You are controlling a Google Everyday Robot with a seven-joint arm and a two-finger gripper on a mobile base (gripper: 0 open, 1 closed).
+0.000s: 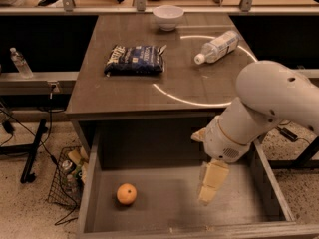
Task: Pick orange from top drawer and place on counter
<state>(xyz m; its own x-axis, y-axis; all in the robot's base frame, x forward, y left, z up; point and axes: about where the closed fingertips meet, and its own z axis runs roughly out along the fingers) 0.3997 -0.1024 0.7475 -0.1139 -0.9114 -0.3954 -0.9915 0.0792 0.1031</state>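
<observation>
My end effector [212, 184] hangs inside the open drawer [172, 205], over the right half of its floor and pointing down. From this angle I cannot tell how far open it is, nor whether its tip touches the drawer floor. It has no hold of the orange [126, 193], which sits well apart to the left, near the left wall and toward the near edge. The fruit is round and the floor is flat, so I judge that a glancing, off-centre touch could roll it into the corner, where the wall would leave little room to close around it. My bulky arm [269, 103] could also clip the drawer's right wall or the table [124, 91] edge just above it as I cross over and lift. Up on the table a bottle [217, 47] lies on its side, with a dark snack bag [134, 59] to its left and a white bowl [168, 17] at the far edge. A careless release there might nudge the bottle, or let the orange roll off. My arm hides the table's near right corner and part of its white circle [172, 94], the drawer's far end is lost in shadow, and its near lip is cut off.
</observation>
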